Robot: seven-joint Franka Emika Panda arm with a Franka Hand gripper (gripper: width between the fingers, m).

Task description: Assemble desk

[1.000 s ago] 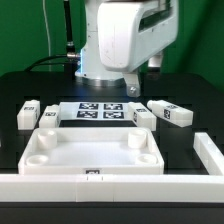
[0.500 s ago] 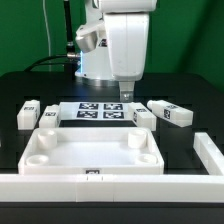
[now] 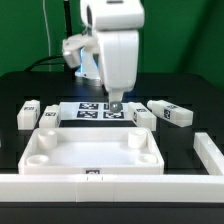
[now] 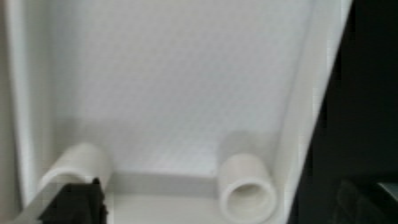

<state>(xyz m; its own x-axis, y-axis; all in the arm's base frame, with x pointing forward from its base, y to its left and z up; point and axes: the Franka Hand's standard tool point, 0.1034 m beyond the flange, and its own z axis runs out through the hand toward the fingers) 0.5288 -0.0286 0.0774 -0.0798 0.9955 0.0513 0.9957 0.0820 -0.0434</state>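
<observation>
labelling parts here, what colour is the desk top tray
Plain white all over. The desk top shows best in the exterior view.

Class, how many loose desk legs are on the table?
4. Outer left leg, inner left leg: at the exterior view's left of the marker board; inner right leg, outer right leg: its right. None seems hidden.

— Noticed any shift in the arm (image 3: 118,50)?
— Swung toward the exterior view's left, turned too; broad and tilted a second ago, narrower and upright now.
— And lower?
— Dropped, yes. Brought the gripper (image 3: 115,101) down to about a hand's breadth above the table, over the desk top tray's back edge.
— Further than half a second back?
— Slightly lower, slightly more leftward in that view.
</observation>
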